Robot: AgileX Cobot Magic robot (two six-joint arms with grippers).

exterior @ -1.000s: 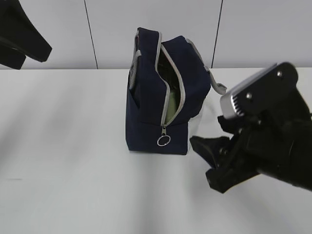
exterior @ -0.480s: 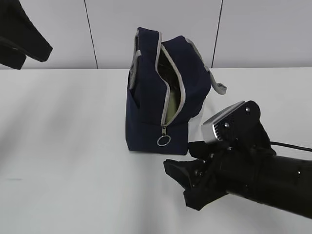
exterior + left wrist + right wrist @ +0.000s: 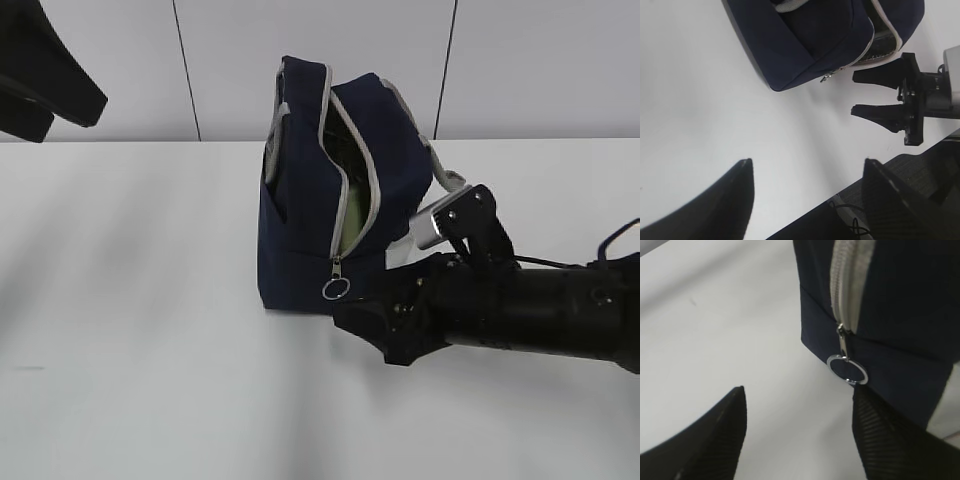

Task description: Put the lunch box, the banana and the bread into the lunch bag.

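In the exterior view the lunch bag [image 3: 335, 190] stands upright on the white worktop [image 3: 150, 330], its zipper drawn open down the facing side, ring pull [image 3: 336, 289] hanging low. The right gripper [image 3: 375, 325] lies low beside the bag's base, near the ring. The left wrist view shows the left gripper [image 3: 807, 172] raised above the worktop, fingers [image 3: 742, 175] spread and empty. The right wrist view shows the right fingers [image 3: 735, 410] parted, empty, the ring pull just ahead of the right-hand finger's tip.
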